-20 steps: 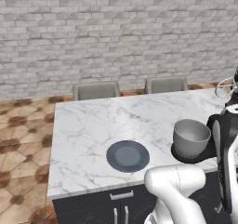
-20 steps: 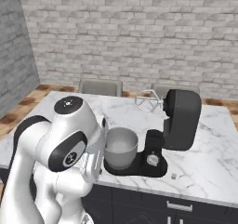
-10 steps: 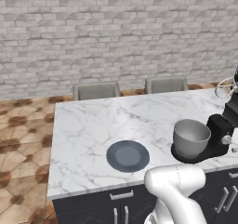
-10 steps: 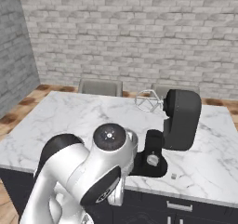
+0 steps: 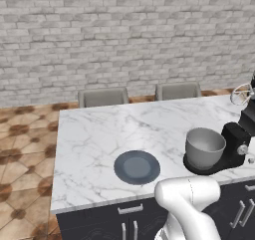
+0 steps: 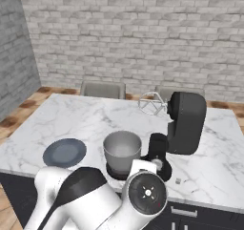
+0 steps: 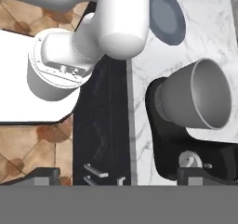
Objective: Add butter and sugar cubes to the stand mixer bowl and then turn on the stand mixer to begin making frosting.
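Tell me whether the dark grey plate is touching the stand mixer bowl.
Apart. The left base view shows bare marble counter between the plate and the stand mixer bowl; the right base view shows that gap too.

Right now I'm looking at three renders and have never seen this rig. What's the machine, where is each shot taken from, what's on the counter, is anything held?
It is a white robot arm on a base that can drive, in a simulated kitchen. Two pictures come from cameras on that base, behind the arm to its left and right, looking forward and down over a marble counter. The third comes from a camera on the hand, looking along the tool; its dark fingertips stand far apart at the bottom, so it is open and holds nothing.

On the counter: a flat dark grey plate, nothing visible on it, and a black stand mixer with its head tilted back and whisk raised. Its grey metal bowl sits on the mixer's base and looks empty. A tiny pale object lies by the mixer, too small to identify. Two chairs stand behind the counter.
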